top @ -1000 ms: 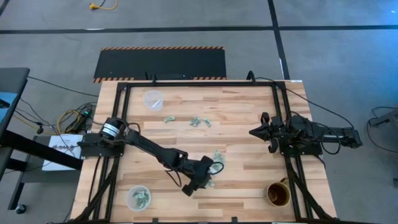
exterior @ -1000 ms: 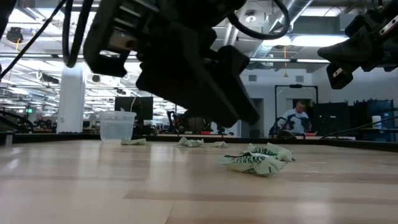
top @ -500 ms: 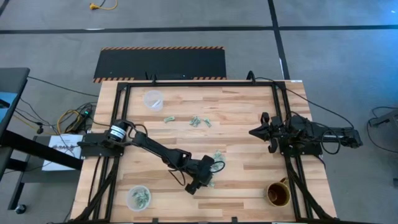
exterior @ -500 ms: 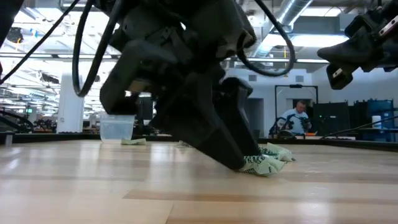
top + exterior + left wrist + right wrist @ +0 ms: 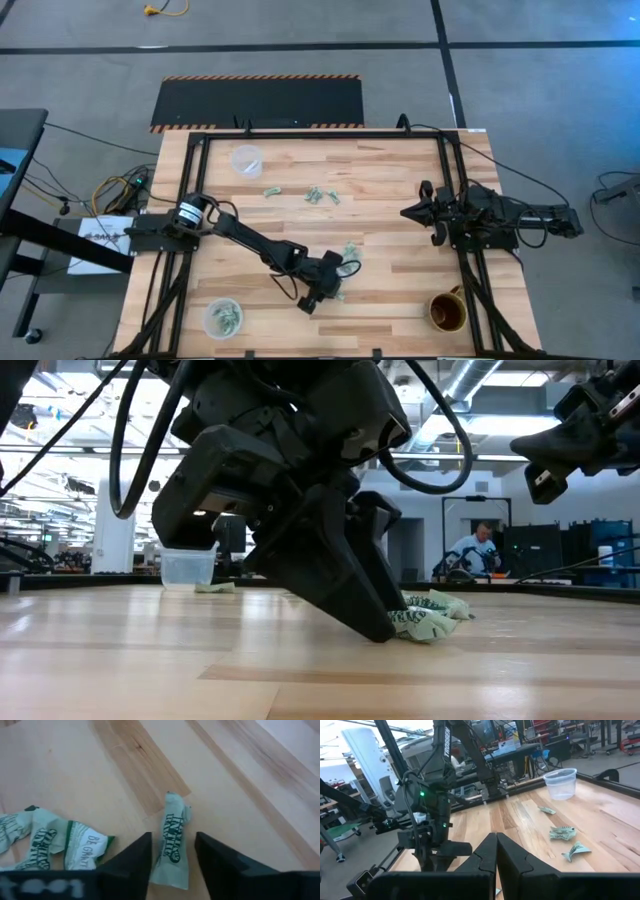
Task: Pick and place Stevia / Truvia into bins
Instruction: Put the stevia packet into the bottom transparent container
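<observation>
My left gripper (image 5: 172, 839) is open and down at the table. Its fingers stand on either side of one pale green and white packet (image 5: 172, 842) that lies flat on the wood. More crumpled packets (image 5: 55, 842) lie beside it, and in the low view this heap (image 5: 432, 612) shows just behind the fingers (image 5: 375, 622). From above, the gripper (image 5: 325, 292) is at the table's near middle. One clear cup (image 5: 246, 160) stands far left. The other cup (image 5: 223, 318) stands near left and has packets in it. My right gripper (image 5: 408, 212) is shut and waits high at the right. My left gripper comes from above, slanting down, with its fingers along the packet's long sides (image 5: 167, 865). The packet lies flat on the table. Whether the fingers touch it I cannot tell.
Loose packets lie on the far half of the table (image 5: 272, 192) (image 5: 322, 196) and at mid table (image 5: 350, 250). A brown mug (image 5: 447, 312) stands near right. A black frame rail (image 5: 300, 132) borders the table's far edge. A person (image 5: 470, 550) is in the room behind.
My left gripper has come down from above the table until its fingertips reach the wood at the near packet heap, and it has tipped more steeply downward. The packets have stayed where they were.
</observation>
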